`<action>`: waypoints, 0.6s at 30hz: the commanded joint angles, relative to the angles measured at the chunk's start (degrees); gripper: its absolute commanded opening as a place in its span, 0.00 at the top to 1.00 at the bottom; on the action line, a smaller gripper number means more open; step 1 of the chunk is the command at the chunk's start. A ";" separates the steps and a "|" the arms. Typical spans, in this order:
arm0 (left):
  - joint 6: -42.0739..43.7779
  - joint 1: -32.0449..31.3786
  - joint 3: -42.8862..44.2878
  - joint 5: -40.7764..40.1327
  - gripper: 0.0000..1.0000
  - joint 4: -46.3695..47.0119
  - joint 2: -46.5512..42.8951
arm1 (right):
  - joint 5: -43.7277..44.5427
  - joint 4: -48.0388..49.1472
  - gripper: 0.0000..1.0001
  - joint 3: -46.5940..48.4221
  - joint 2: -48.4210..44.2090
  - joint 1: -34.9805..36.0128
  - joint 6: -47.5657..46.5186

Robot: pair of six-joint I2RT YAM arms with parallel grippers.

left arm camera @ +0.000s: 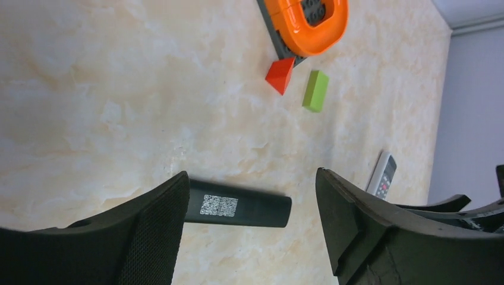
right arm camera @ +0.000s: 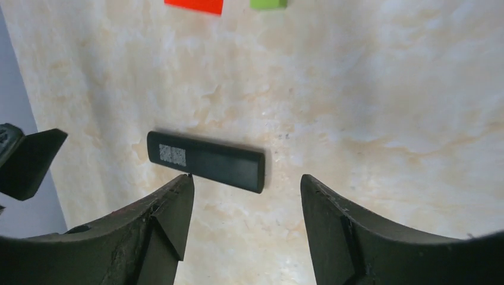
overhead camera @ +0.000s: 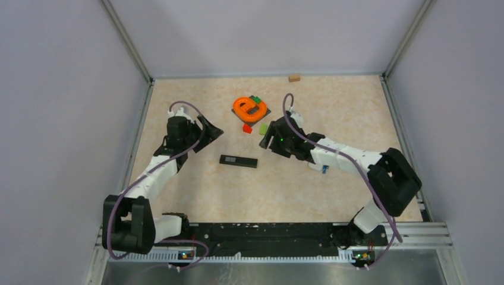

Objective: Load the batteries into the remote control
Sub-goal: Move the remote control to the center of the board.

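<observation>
Near the middle of the bench [overhead camera: 333, 107], the black remote [overhead camera: 238, 161] is lying flat with its length running from 9 to 3 o'clock. A white code label [left arm camera: 219, 205] is facing up near one end. Both arms are reaching in over it from the near edge.

The left pincer [overhead camera: 209, 128] is hanging at about 10 o'clock from the remote and the right pincer [overhead camera: 265, 138] at about 2 o'clock. Neither is touching it. Seen from the wrists, each pincer is standing with its jaws spread wide and nothing between them, only the remote and bare bench showing in the gap.

At 12 o'clock from the remote, an orange ring [overhead camera: 248, 107] is sitting on a dark base plate [overhead camera: 265, 111]. A red block [overhead camera: 246, 127] and a green block [overhead camera: 262, 128] are lying just on its near side, close together but apart.

A small wooden block [overhead camera: 294, 78] is resting far back at 1 o'clock, by the rear wall. A pale remote [left arm camera: 383, 175] is lying beside the right arm, and a small blue bit [overhead camera: 325, 169] is peeking out under that forearm, too small for me to tell what it is.
</observation>
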 commanded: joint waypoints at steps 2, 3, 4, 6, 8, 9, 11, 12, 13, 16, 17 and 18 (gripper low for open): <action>5.07 0.04 5.04 -6.69 0.10 -9.89 -7.08 | 8.00 -11.41 0.31 -0.58 -10.50 -6.05 -12.48; 5.90 0.09 5.75 -8.11 0.05 -11.01 -8.47 | 9.43 -12.85 0.29 -1.28 -12.38 -7.20 -13.86; 6.40 0.05 6.36 -10.32 0.02 -12.32 -9.83 | 10.94 -14.71 0.27 -1.99 -14.77 -8.40 -14.84; 6.30 0.10 7.31 -17.09 0.01 -14.96 -12.32 | 14.93 -19.16 0.16 -2.89 -17.61 -10.84 -15.35; 6.40 0.13 7.67 -23.44 0.01 -16.97 -14.80 | 18.88 -23.58 0.13 -3.79 -19.12 -14.47 -14.30; 6.14 0.21 7.65 -26.62 0.01 -17.57 -16.33 | 19.55 -25.06 0.13 -4.60 -19.51 -16.17 -13.72; 5.73 0.26 7.01 -29.20 0.01 -18.09 -18.56 | 19.33 -25.88 0.13 -6.62 -19.75 -19.39 -13.10; 5.74 0.30 6.50 -29.37 0.01 -17.74 -19.56 | 18.76 -25.74 0.13 -7.55 -19.48 -20.77 -12.83; 5.78 0.35 5.69 -29.21 0.01 -16.60 -20.72 | 17.88 -25.15 0.13 -8.36 -18.96 -21.98 -12.73; 5.62 0.54 3.79 -26.01 0.01 -13.26 -23.09 | 15.69 -22.11 0.13 -9.67 -16.40 -24.31 -12.64; 6.37 0.52 3.75 -23.90 0.01 -12.56 -23.29 | 15.40 -21.11 0.13 -9.60 -15.32 -24.45 -12.92; 7.23 0.63 3.76 -21.81 0.01 -12.15 -23.18 | 15.26 -20.31 0.13 -9.24 -14.05 -24.48 -13.29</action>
